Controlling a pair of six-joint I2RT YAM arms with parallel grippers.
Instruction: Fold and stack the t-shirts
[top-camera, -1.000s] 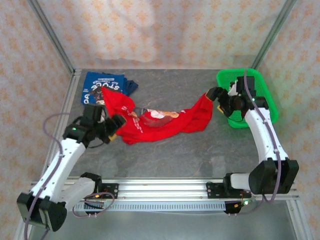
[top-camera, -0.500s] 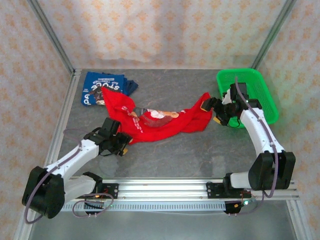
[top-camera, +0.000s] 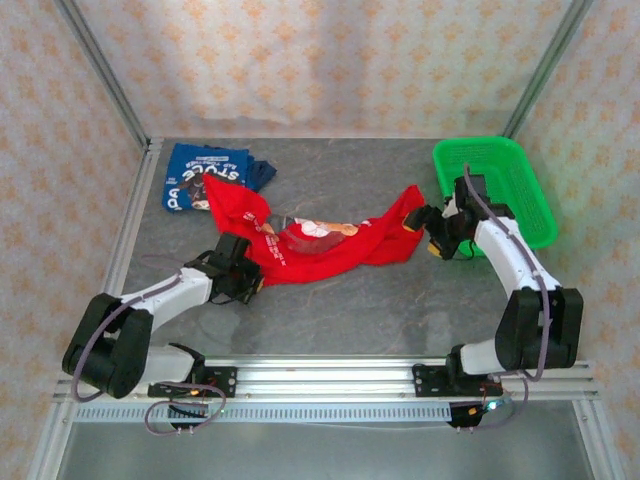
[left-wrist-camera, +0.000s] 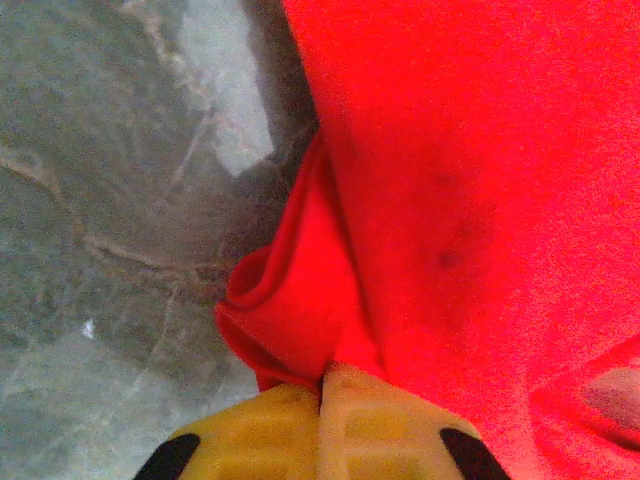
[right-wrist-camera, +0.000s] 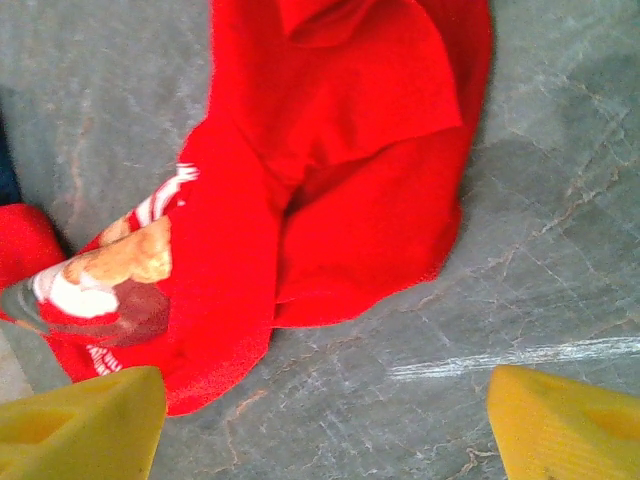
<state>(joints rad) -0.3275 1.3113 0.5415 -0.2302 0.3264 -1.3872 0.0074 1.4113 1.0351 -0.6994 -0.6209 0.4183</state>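
The red t-shirt (top-camera: 330, 250) lies crumpled across the middle of the grey tabletop (top-camera: 350, 300), and its far-left corner overlaps the blue t-shirt (top-camera: 200, 170) at the back left. The left gripper (left-wrist-camera: 322, 378) has its fingers (left-wrist-camera: 375, 420) clenched on a fold at the red shirt's near-left edge. The right gripper (right-wrist-camera: 325, 390) hovers over the shirt's right end beside the green basket (top-camera: 520, 170), fingers spread wide apart.
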